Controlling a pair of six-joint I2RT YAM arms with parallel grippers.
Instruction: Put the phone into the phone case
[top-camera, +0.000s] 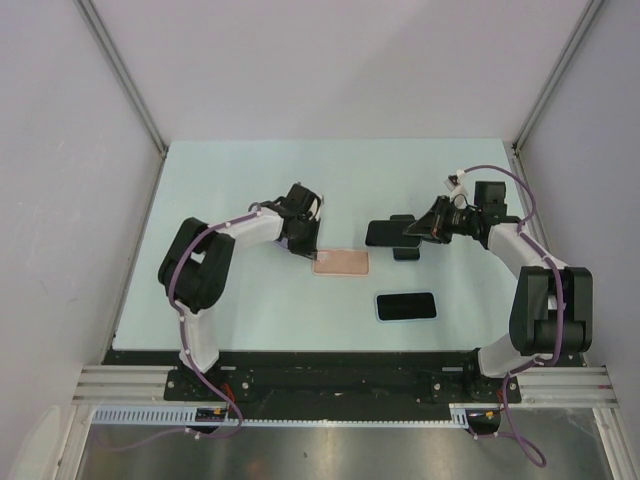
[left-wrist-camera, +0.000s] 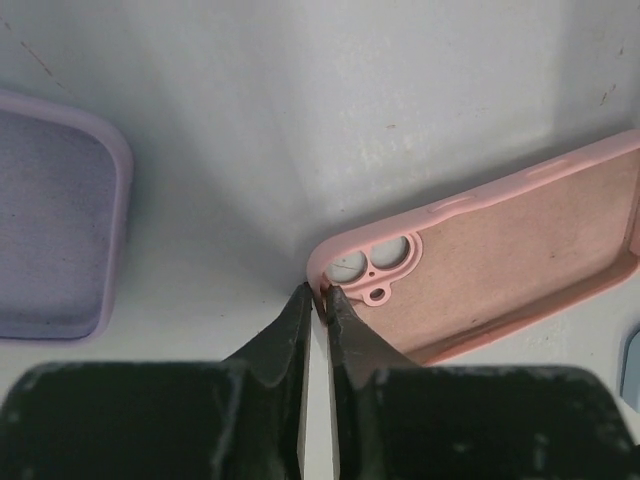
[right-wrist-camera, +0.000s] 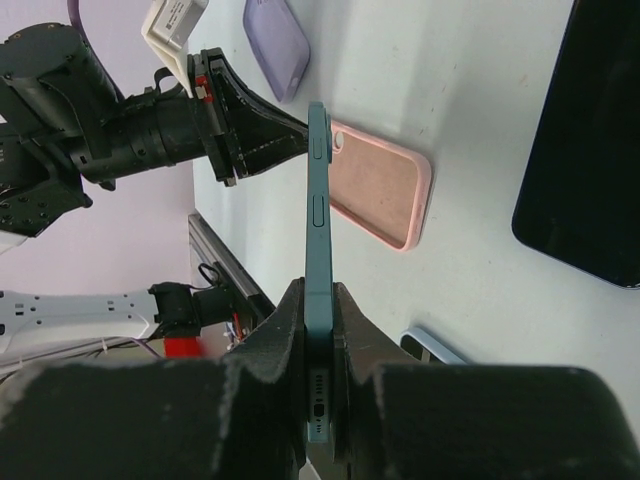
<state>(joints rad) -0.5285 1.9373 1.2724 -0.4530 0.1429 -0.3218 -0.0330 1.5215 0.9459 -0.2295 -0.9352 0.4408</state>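
Observation:
The pink phone case (top-camera: 340, 262) lies open side up at the table's middle; it also shows in the left wrist view (left-wrist-camera: 520, 250) and the right wrist view (right-wrist-camera: 380, 190). My left gripper (left-wrist-camera: 318, 295) is shut on the case's rim at the camera-hole corner, at the case's left end (top-camera: 303, 245). My right gripper (right-wrist-camera: 318, 295) is shut on a teal phone (right-wrist-camera: 318, 200), held edge-on above the table, to the right of the case. In the top view that gripper (top-camera: 408, 237) hides only the right end of the phone.
A purple case (left-wrist-camera: 50, 220) lies left of the pink one, also seen in the right wrist view (right-wrist-camera: 275, 40). A black slab (top-camera: 383, 232) lies under my right gripper. A dark phone with a light-blue rim (top-camera: 405, 305) lies near the front. Grey walls enclose the table.

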